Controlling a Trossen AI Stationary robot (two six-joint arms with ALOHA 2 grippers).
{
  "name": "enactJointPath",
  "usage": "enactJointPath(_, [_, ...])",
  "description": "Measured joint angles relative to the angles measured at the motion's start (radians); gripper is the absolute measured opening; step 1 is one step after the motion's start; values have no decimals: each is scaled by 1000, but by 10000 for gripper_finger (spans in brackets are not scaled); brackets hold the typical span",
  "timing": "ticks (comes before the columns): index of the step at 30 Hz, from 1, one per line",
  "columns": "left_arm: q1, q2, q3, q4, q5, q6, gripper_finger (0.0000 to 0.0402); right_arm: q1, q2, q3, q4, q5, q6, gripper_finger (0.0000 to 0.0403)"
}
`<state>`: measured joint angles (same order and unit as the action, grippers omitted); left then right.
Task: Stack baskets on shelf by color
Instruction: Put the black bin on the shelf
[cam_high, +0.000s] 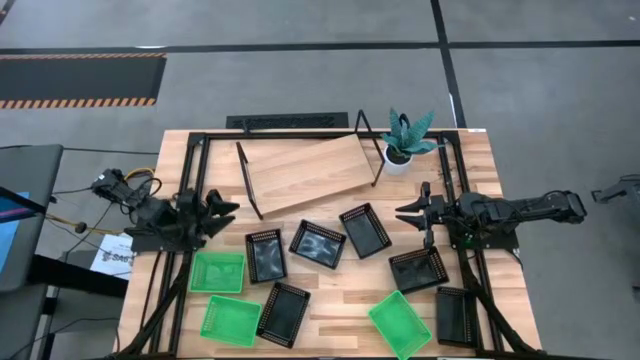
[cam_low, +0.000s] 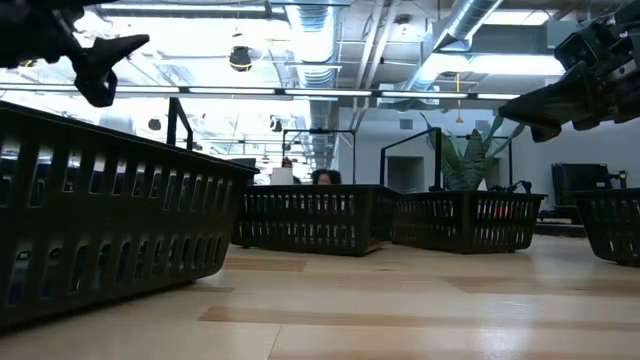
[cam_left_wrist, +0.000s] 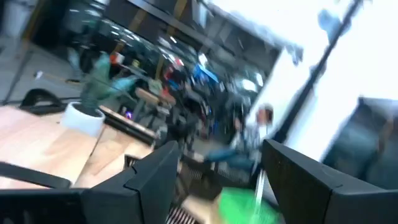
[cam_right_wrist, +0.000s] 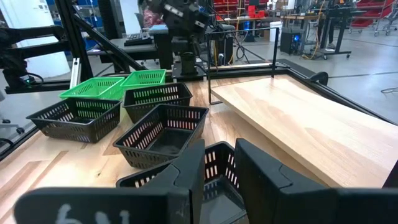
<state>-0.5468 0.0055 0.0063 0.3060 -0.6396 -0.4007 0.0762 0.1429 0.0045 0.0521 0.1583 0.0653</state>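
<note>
Right hand: the right hand (cam_high: 412, 216) hovers over the worktop (cam_high: 330, 325) near the shelf's right end, fingers a little apart, holding nothing.
Left hand: the left hand (cam_high: 225, 212) hangs off the shelf's left end, fingers about half open, also empty.
Shelf: the shelf (cam_high: 305, 172) lies askew at the back of the worktop, its board bare; no basket is on it yet.
Black baskets: 6 lie loose in front of the shelf. Closest to the right hand are the black basket by the shelf (cam_high: 365, 229) and the black basket under the right arm (cam_high: 418, 269).
Green baskets: 3, with the upper green basket (cam_high: 218, 271) and the lower green basket (cam_high: 230, 320) on the left side, and the tilted green basket (cam_high: 400, 323) front right.
Step in hand: by my reckoning this is the very start, each hand poised to pick a first basket.
Next move: the right hand would need to drop over a rim of 1 black basket and close on it.
Potted plant: the potted plant (cam_high: 405, 140) stands at the shelf's right end, close to the lifting path.
Hard to make out: the left wrist view is smeared, so little beyond a green patch reads there; the low view is partly blocked by 1 near basket wall.
</note>
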Motion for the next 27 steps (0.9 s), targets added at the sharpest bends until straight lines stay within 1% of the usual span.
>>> enactJointPath(3, [0, 0, 0, 27, -63, -152, 226, -24, 0, 0, 2, 16, -44, 113])
enactJointPath(5, [0, 0, 0, 21, -106, -211, 226, -36, 0, 0, 2, 17, -45, 113])
enactJointPath(10, [0, 0, 0, 17, -188, -237, 226, -49, 0, 0, 2, 18, -46, 113])
enactJointPath(16, [0, 0, 0, -6, -221, -243, 226, -59, 1, 0, 10, 24, -34, 113])
enactJointPath(18, [0, 0, 0, -6, -221, -245, 226, -60, 1, 0, 24, 31, 67, 113])
enactJointPath(23, [0, 0, 0, -6, -234, -254, 226, -57, 1, 0, 88, 31, 494, 113])
enactJointPath(24, [0, 0, 0, -5, -238, -254, 226, -57, 1, 0, 95, 31, 547, 113])
enactJointPath(27, [0, 0, 0, -5, -236, -255, 226, -63, 1, 0, 94, 31, 638, 113])
